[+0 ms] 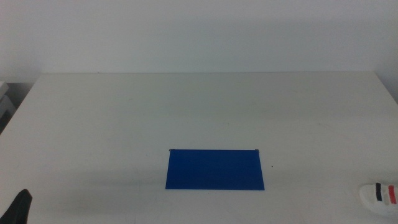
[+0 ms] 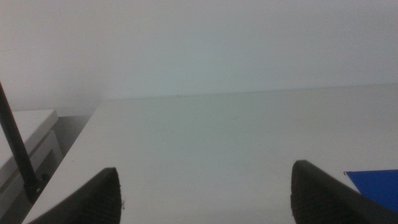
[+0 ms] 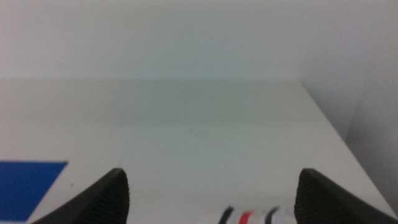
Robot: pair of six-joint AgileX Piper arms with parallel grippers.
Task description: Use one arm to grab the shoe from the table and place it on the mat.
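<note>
Table (image 1: 205, 106): a broad white top that fills most of the middle view, pale wall behind its far edge; I take the mat as my landmark for everything on it
Mat (image 1: 214, 168): deep blue, flat, lying with its long side across the table, near the front edge and about mid-width; a corner of it also shows in the left wrist view (image 2: 376, 183) and in the right wrist view (image 3: 25, 186)
Shoe (image 1: 379, 196): white with black, red and grey stripes, resting on the table well to the right of the mat and a little nearer the front edge, partly cut off by the frame; it does not touch the mat; in the right wrist view (image 3: 249, 217) only its striped top peeks up between that gripper's jaws
Left gripper (image 2: 205, 193): jaws spread wide apart with nothing between them but bare table; it hovers well to the left of the mat, and in the middle view only a dark tip (image 1: 18, 208) shows at the front left corner
Right gripper (image 3: 211, 196): jaws likewise wide apart, holding nothing; it sits to the right of the mat, well above the table and just behind the shoe, and is out of the middle view
</note>
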